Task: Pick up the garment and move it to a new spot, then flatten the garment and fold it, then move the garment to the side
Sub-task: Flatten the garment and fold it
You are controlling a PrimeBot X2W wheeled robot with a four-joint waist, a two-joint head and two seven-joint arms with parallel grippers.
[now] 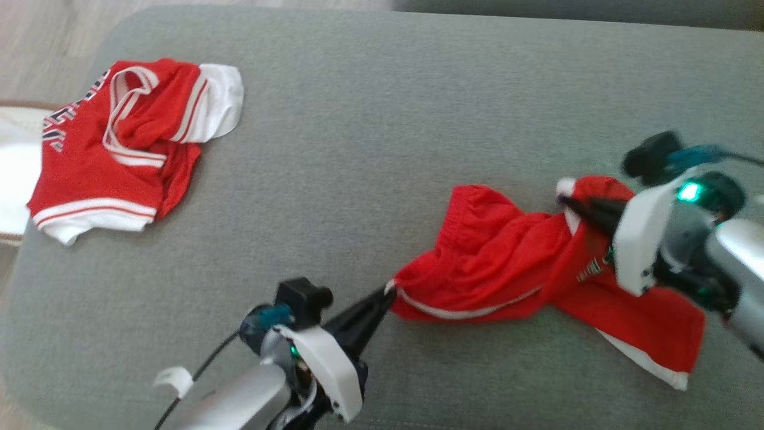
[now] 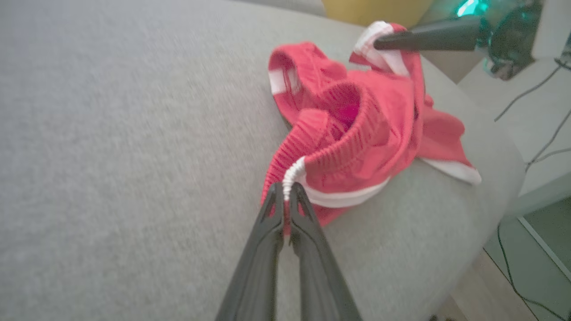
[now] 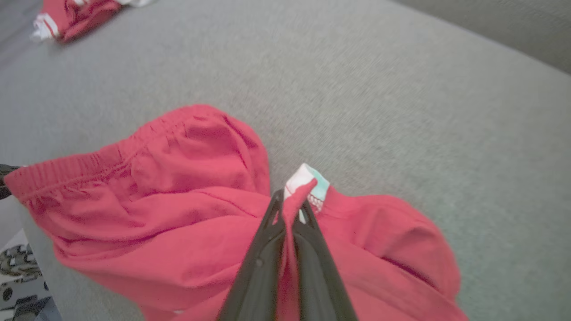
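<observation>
Held the red shorts [image 1: 507,263] at two places, on the right half of the grey cushion [image 1: 382,119]. Had the left claw [image 1: 387,291] pressed fully closed on the white-trimmed end of the waistband [image 2: 312,151], at the near left tip of the heap. Had the right claw [image 1: 564,200] closed as well, pinching a fold of red cloth just beside a white label [image 3: 308,183] at the far right side.

Took hold at opposite ends, most likely, so that the cloth would stretch out between the two grips when raised, instead of hanging in one lump. Chose the band and the edge, it seemed, as the firmest parts to pull on.

Found the shorts bunched and wrinkled between the claws, resting on the cushion, one leg with its white hem trailing toward the near right edge. Judged the pick-up as just begun: gripped, not yet clearly lifted, neither flattened nor folded.

Noted a red and white jersey [image 1: 119,143] crumpled at the far left corner, well apart, with bare cushion between for a new spot.
</observation>
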